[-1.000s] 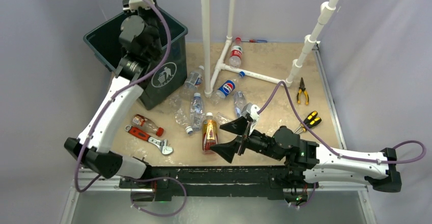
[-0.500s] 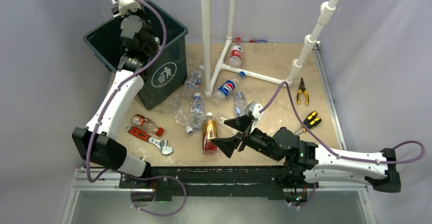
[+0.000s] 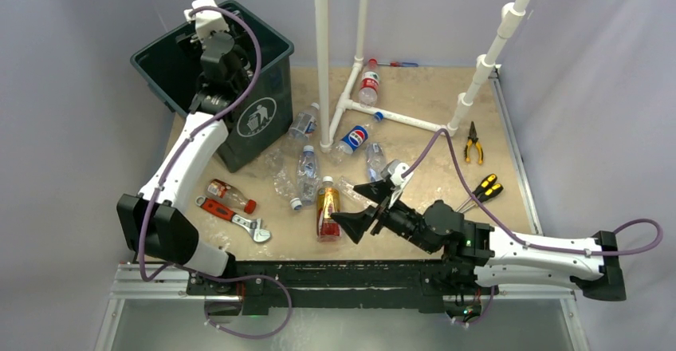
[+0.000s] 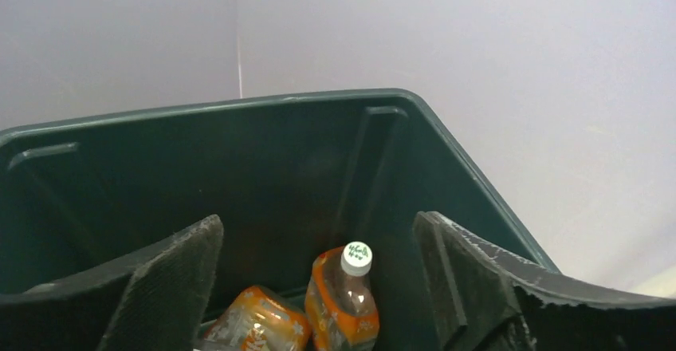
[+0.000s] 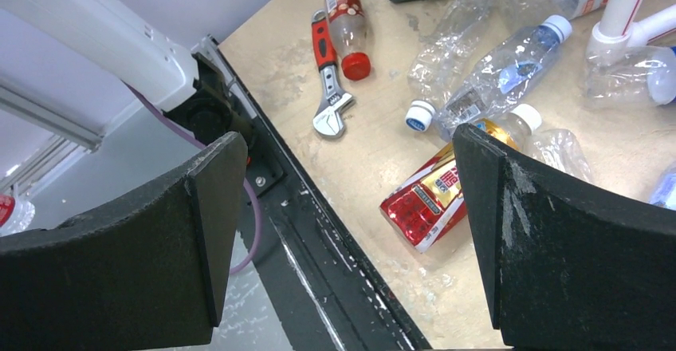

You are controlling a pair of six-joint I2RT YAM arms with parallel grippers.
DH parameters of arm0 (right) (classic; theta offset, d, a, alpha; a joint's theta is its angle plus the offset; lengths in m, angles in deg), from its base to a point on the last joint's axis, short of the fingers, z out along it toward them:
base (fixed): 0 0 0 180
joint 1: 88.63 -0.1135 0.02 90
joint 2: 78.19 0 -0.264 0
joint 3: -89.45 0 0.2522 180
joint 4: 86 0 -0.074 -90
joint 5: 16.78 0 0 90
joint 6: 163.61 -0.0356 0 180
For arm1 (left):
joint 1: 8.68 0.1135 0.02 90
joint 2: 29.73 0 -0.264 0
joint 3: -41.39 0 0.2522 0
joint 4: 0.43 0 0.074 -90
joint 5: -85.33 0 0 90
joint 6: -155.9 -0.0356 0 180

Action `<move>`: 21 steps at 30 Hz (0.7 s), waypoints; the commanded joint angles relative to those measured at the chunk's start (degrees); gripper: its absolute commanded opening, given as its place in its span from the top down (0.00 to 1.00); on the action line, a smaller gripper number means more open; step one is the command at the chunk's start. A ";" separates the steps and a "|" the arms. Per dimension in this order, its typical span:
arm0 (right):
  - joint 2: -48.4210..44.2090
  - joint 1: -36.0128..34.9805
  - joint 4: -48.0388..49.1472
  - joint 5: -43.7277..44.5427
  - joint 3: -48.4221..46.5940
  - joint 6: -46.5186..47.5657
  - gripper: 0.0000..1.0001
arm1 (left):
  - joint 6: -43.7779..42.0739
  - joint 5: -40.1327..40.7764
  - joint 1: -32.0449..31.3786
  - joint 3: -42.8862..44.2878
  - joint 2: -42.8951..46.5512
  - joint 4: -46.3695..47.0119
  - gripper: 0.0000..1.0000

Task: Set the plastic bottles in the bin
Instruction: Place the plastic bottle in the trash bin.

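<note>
The dark green bin (image 3: pixel 263 120) stands at the back left. My left gripper (image 3: pixel 223 60) hangs open over its mouth, and in the left wrist view nothing is between the left gripper's (image 4: pixel 319 235) fingers. Two orange-labelled plastic bottles (image 4: pixel 344 299) (image 4: pixel 253 325) lie inside the bin (image 4: pixel 239 159). On the table lie a red-and-gold bottle (image 3: pixel 328 207), several clear bottles (image 3: pixel 308 171), a red-capped one (image 3: pixel 231 195), a blue-labelled one (image 3: pixel 355 137) and a red-labelled one (image 3: pixel 368 84). My right gripper (image 3: pixel 359 206) is open just right of the red-and-gold bottle (image 5: pixel 434 195), holding nothing.
A red-handled wrench (image 3: pixel 235 217) lies at the front left. A white pipe frame (image 3: pixel 335 112) stands in the middle back. Yellow-handled pliers (image 3: pixel 473 143) and screwdrivers (image 3: pixel 482 190) lie at the right. The black front rail (image 5: pixel 319 247) runs under my right gripper (image 5: pixel 348 137).
My left wrist has dipped lower over the bin and its jaws have opened. My right gripper has edged slightly toward the back.
</note>
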 commanded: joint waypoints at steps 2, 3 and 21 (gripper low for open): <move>-1.80 -0.14 -0.04 2.23 -2.07 0.32 0.01 | 5.81 -0.88 0.18 6.16 2.99 -6.77 0.04; -1.82 -0.14 -0.66 2.52 -2.40 0.15 0.01 | 7.19 -0.71 0.19 7.86 3.24 -10.23 0.03; 4.74 -0.15 3.37 4.24 -4.40 -0.92 0.01 | 20.49 -14.78 0.17 1.07 25.22 -29.98 0.01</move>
